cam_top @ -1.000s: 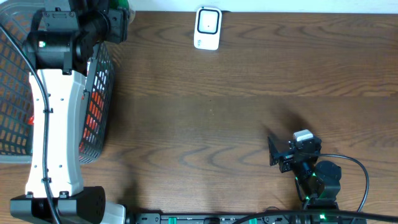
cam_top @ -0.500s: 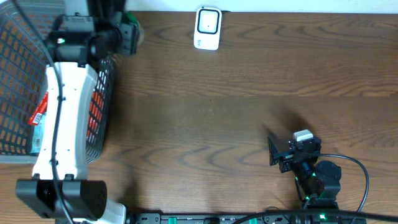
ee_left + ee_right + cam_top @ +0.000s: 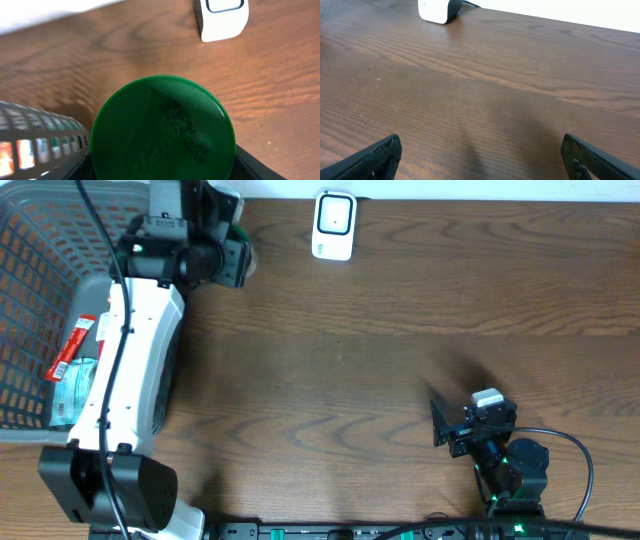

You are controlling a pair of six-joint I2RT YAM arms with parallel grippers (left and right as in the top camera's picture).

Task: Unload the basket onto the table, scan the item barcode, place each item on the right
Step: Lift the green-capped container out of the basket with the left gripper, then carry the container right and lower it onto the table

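Plainly, the table (image 3: 400,330) is dark brown wood with a wavy grain, and the scanner (image 3: 333,225) is a small white rounded block with a dark-framed window, standing at the far edge. Left of the scanner sits the basket (image 3: 25,428), dark wire mesh with a grey rim. In it lie a red packet (image 3: 70,347) and a teal packet (image 3: 75,385), flat on the mesh floor. The item (image 3: 162,130) shows in the left wrist view only as a round green top with a ribbed edge and raised lettering; its body is hidden beneath. It sits to the left of the scanner, between scanner and basket, just past the basket's rim. The left gripper (image 3: 236,252) has its jaws partly closed on the item, a dark finger at either side of it. The left arm, white-shelled, reaches from the near edge over the basket's right side toward the scanner. The right gripper (image 3: 487,159) hangs low over the wood, well apart from the scanner on its near right — its jaws stand spread wide with nothing between them.
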